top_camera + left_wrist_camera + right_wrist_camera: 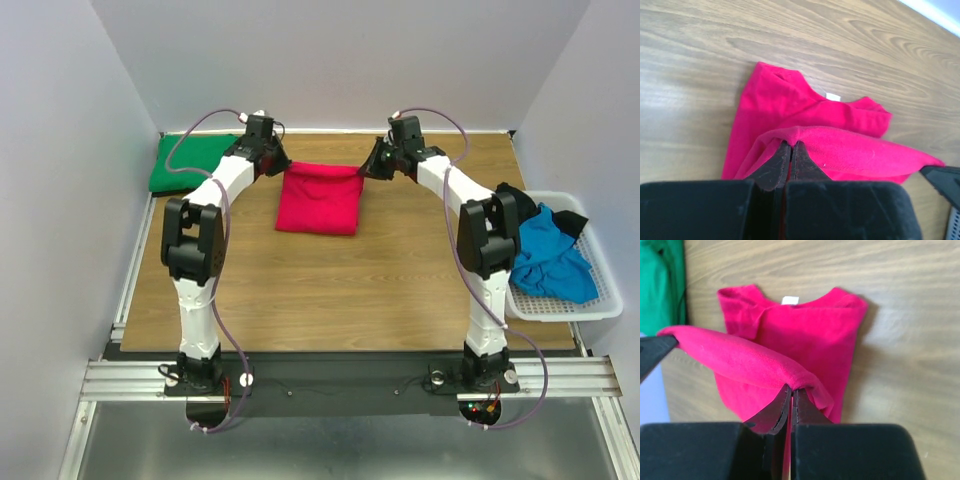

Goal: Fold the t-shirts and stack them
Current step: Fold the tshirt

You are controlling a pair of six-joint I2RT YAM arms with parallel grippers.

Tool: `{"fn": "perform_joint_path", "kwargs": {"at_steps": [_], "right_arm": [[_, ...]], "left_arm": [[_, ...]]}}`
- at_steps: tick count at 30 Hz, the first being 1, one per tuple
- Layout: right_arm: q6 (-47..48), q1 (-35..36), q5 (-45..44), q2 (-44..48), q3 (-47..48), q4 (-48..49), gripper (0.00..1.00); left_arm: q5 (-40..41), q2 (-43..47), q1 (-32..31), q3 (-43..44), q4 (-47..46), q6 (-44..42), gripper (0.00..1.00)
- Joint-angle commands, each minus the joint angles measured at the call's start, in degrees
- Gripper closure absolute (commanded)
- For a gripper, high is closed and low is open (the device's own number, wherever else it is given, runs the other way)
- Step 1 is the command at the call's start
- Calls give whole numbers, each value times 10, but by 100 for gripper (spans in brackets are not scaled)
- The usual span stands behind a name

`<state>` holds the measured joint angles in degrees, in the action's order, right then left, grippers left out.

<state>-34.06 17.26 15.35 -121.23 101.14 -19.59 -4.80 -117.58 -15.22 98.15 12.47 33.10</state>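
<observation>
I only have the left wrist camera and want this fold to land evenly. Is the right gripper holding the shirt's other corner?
Observer: Yes, the right gripper is shut on the lifted edge of the red t-shirt, opposite the left gripper.
Operator: Where's the stack?
Observer: A folded green t-shirt lies at the far left corner of the table.
Operator: Any left to fold?
Observer: A blue t-shirt and a black t-shirt are heaped in the white basket on the right.
</observation>
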Motion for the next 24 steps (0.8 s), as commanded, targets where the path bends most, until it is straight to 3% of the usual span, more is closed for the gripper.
{"fn": "perform_joint_path", "kwargs": {"at_steps": [1,7,8,9,11,12,13,14,15,24], "right_arm": [[12,-18,11,-50,64,10,99],[5,-30,34,-109,134,10,85],[4,-31,35,-113,142,10,82],[4,-33,35,-114,144,10,66],[7,-34,35,-106,143,10,45],[11,-34,36,-103,141,9,41],[13,-34,41,-96,136,10,34],[15,-34,42,-88,129,10,25],[18,-34,50,-71,112,10,0],[63,-31,69,109,-108,12,0]], "left_arm": [[-1,-33,10,58,-15,-17,100],[-27,-82,13,123,-10,-20,96],[-28,-85,13,139,-8,-24,84],[-27,-88,13,148,2,-25,60],[-28,-85,13,156,6,-30,41],[-29,-79,13,154,7,-30,38],[-30,-73,13,151,5,-31,3],[-30,-59,13,135,4,-35,1],[-29,-51,13,125,0,-40,1],[-43,18,13,-58,-20,-149,1]]}}
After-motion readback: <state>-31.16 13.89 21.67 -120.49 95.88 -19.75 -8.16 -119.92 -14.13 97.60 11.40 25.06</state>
